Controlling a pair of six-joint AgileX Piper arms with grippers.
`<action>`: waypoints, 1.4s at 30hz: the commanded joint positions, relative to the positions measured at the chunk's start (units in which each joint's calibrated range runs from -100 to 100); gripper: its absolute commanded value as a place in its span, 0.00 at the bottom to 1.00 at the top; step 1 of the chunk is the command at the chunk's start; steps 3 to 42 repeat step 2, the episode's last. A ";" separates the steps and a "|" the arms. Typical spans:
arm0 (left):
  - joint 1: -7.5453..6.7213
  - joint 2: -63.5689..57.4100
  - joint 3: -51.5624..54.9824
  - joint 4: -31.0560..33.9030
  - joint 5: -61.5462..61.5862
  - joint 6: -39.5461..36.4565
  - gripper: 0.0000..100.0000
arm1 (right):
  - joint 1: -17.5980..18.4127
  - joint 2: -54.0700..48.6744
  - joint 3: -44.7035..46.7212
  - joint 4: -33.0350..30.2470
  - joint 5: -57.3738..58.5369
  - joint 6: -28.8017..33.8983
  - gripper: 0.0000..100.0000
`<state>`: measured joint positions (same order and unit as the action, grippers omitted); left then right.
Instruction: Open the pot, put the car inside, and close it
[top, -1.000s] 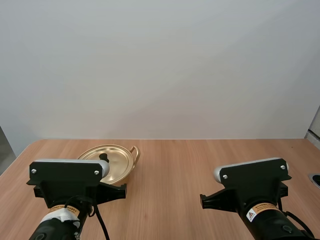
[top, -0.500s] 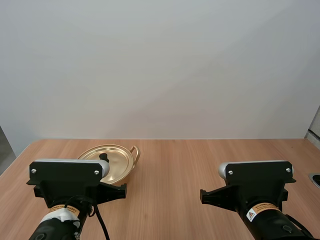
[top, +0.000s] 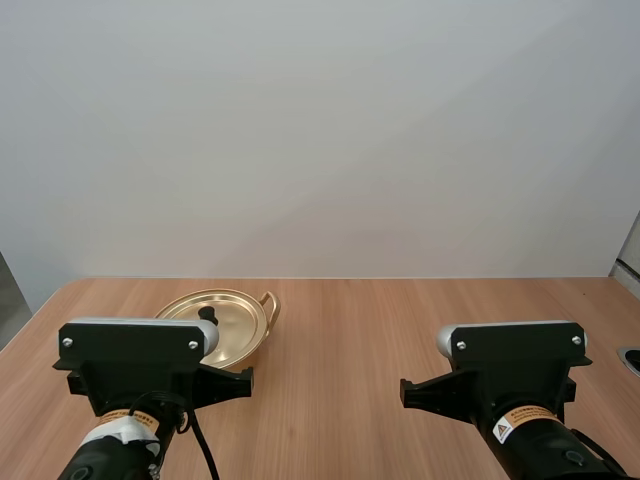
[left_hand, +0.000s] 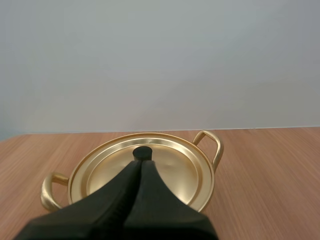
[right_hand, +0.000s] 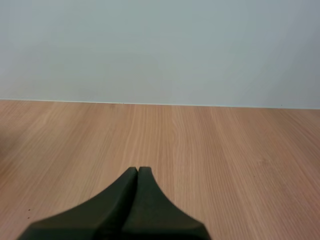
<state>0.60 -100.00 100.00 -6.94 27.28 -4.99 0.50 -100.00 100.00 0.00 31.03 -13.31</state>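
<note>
Pot (top: 248, 348) is seen on the table (top: 380, 340) ahead of the left arm, with its lid (left_hand: 172, 167) seated and two loop handles (left_hand: 212, 145) at the rim. It is thin gold-coloured metal — judged light, rigid and smooth, likely slippery and apt to slide if knocked. The black knob (left_hand: 143, 152) at the lid centre is judged the proper hold. Its shape is partly hidden, so grip depth is uncertain. Left gripper (left_hand: 140, 167) is closed and empty, aimed at the knob. Right gripper (right_hand: 137, 172) is likewise closed on nothing — over bare table.
</note>
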 joint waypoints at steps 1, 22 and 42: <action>-0.02 0.00 0.00 -0.05 0.10 0.03 0.01 | 0.00 0.00 0.00 0.00 0.01 -0.03 0.00; -0.02 0.00 0.00 -0.05 0.10 0.03 0.01 | 0.00 0.00 0.00 0.00 0.01 -0.03 0.00; -0.02 0.00 0.00 -0.05 0.10 0.03 0.01 | 0.00 0.00 0.00 0.00 0.01 -0.03 0.00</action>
